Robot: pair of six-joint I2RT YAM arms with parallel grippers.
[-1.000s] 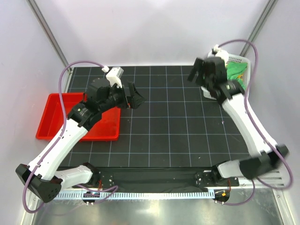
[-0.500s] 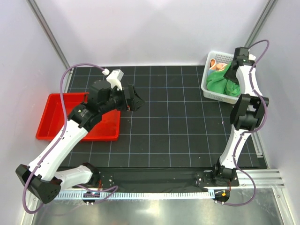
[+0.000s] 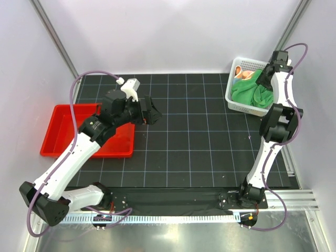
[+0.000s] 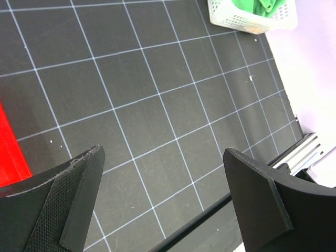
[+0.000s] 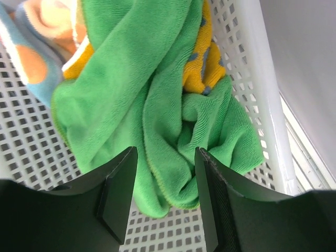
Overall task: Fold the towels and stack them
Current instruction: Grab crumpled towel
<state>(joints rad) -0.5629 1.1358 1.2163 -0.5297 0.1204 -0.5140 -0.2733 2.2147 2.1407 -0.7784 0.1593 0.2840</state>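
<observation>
The towels lie bunched in the white mesh basket at the back right. In the right wrist view the green towel is on top, the yellow dotted towel shows under it, and a blue and orange patterned towel lies at the upper left. From the top view I make out the green towel and a peach patch. My right gripper hangs over the basket, its jaws half apart astride a green fold. My left gripper is wide open above the black mat, holding nothing.
The red tray sits at the left, and its edge shows by my left finger. The black gridded mat covers the table. The basket's far corner stands against the right wall. A metal rail runs along the near edge.
The right arm swung from above the mat's back right out over the basket and lowered its gripper to the green towel, the jaws narrowing from wide. The left arm barely moved.
</observation>
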